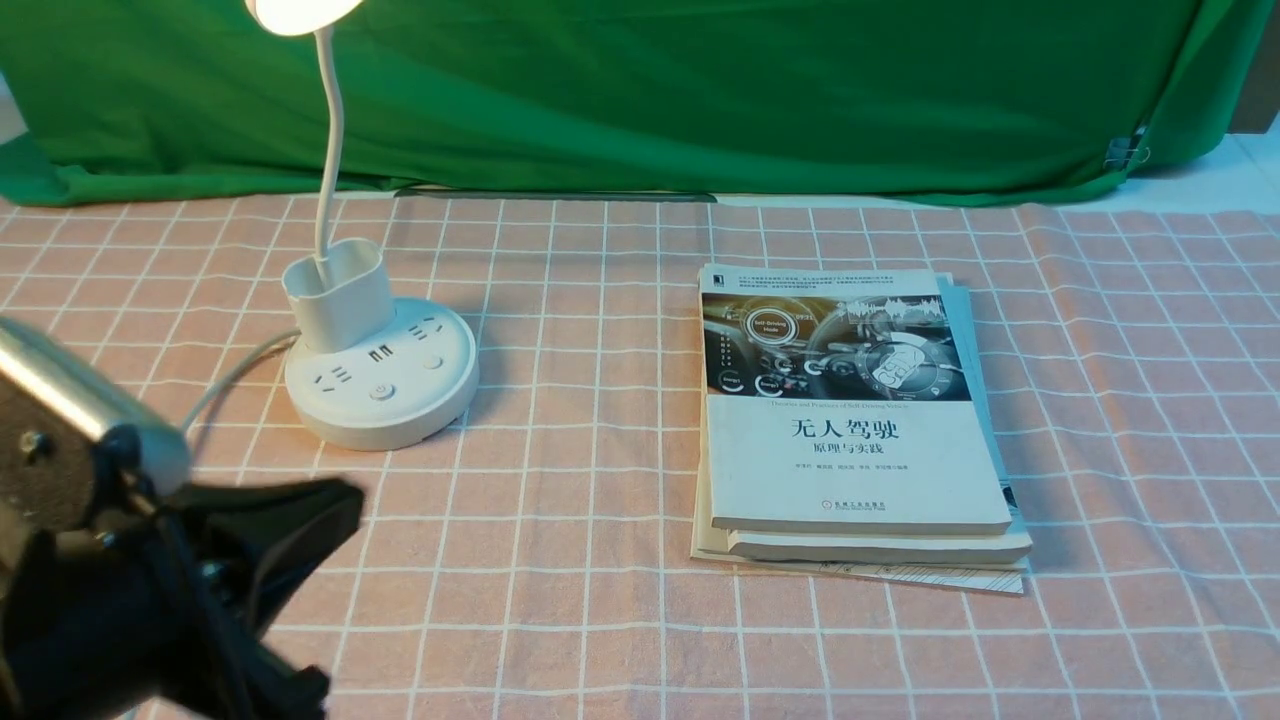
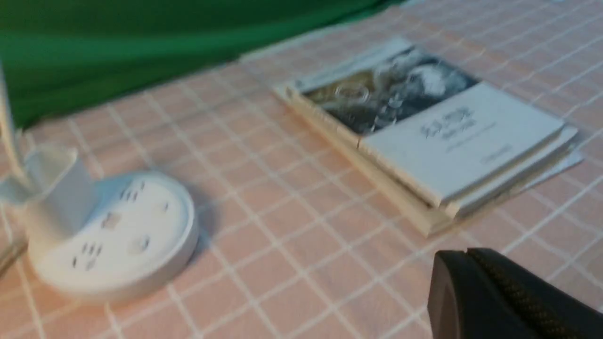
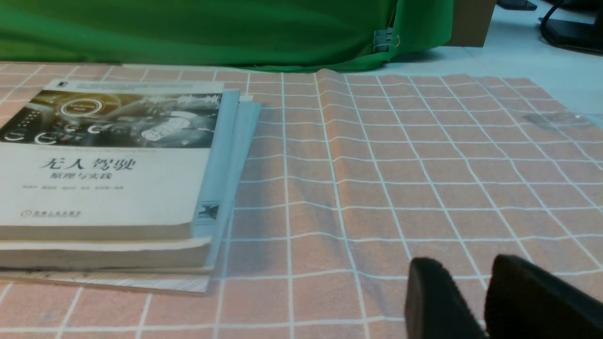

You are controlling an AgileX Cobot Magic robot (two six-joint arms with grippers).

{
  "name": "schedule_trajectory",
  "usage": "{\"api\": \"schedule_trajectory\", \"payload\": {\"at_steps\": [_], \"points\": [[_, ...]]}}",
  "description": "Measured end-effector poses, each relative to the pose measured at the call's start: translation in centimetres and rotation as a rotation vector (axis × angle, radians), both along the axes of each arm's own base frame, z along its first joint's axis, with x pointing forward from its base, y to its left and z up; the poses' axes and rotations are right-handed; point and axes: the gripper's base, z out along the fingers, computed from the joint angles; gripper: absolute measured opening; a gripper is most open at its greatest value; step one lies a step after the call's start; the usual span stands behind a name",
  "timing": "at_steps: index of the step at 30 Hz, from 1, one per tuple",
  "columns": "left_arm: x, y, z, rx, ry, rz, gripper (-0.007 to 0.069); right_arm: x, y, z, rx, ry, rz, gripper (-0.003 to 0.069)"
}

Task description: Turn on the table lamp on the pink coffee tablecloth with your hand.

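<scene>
Across the top book [image 1: 850, 460], bold characters read "无人驾驶"; smaller, "原理与实践".

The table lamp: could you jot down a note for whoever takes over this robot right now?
Left gripper: shut, holding nothing, nearer the robot than the lamp.
Right gripper: open, empty.
Table lamp: on the pink cloth, left of the books.
Done: lamp head glows.
Left: apparently nothing; perhaps just draw the left arm back.

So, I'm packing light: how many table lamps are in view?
1: the white lamp on the pink cloth, left of the books.
</scene>
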Motion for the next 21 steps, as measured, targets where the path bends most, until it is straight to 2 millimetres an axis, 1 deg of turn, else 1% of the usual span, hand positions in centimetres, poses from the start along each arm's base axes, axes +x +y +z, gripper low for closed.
{"api": "schedule_trajectory", "payload": {"at_steps": [2, 5, 6, 7, 8, 9, 10, 12, 14, 16, 17, 19, 21], "points": [[-0.6, 1.1, -0.3, 0.024, 0.015, 0.047, 0.0022, 0.0, 0.0, 0.0, 0.0, 0.0, 0.0, 0.0238], [-1.5, 2.9, -0.7, 0.004, -0.056, 0.141, 0.0022, 0.0, 0.0, 0.0, 0.0, 0.001, 0.0, 0.0238], [-1.6, 3.0, -0.8, -0.001, -0.063, 0.148, 0.0022, 0.0, 0.0, 0.0, 0.0, 0.001, 0.0, 0.0238], [-2.2, 3.9, -1.3, -0.048, -0.139, 0.212, 0.0022, 0.0, 0.0, 0.0, 0.0, 0.001, 0.0, 0.0238], [-2.3, 4.2, -1.6, -0.063, -0.16, 0.234, 0.0022, 0.0, 0.0, 0.0, 0.0, 0.001, 0.0, 0.0238], [-2.7, 4.8, -2.1, -0.094, -0.217, 0.278, 0.0022, 0.0, 0.0, 0.0, 0.0, 0.001, 0.0, 0.0238], [-2.8, 4.9, -2.2, -0.103, -0.233, 0.286, 0.0022, 0.0, 0.0, 0.0, 0.0, 0.001, 0.0, 0.0238], [-3.7, 6.0, -4.3, -0.166, -0.35, 0.392, 0.0022, 0.0, 0.0, 0.0, 0.0, 0.001, 0.0, 0.0238], [-4.2, 6.6, -5.6, -0.206, -0.41, 0.451, 0.0022, 0.0, 0.0, 0.0, 0.0, 0.001, 0.0, 0.0238], [-4.9, 7.1, -6.5, -0.211, -0.417, 0.518, 0.0022, 0.0, 0.0, 0.0, 0.0, 0.0, 0.0, 0.0238], [-4.9, 7.1, -6.5, -0.21, -0.414, 0.523, 0.0022, 0.0, 0.0, 0.0, 0.0, 0.0, 0.0, 0.0238], [-5.5, 7.4, -7.5, -0.221, -0.341, 0.565, 0.0022, 0.0, 0.0, 0.0, 0.0, -0.001, 0.0, 0.0238], [-5.7, 7.4, -8.0, -0.232, -0.291, 0.573, 0.0022, 0.0, 0.0, 0.0, 0.0, -0.001, 0.0, 0.0238]]}}
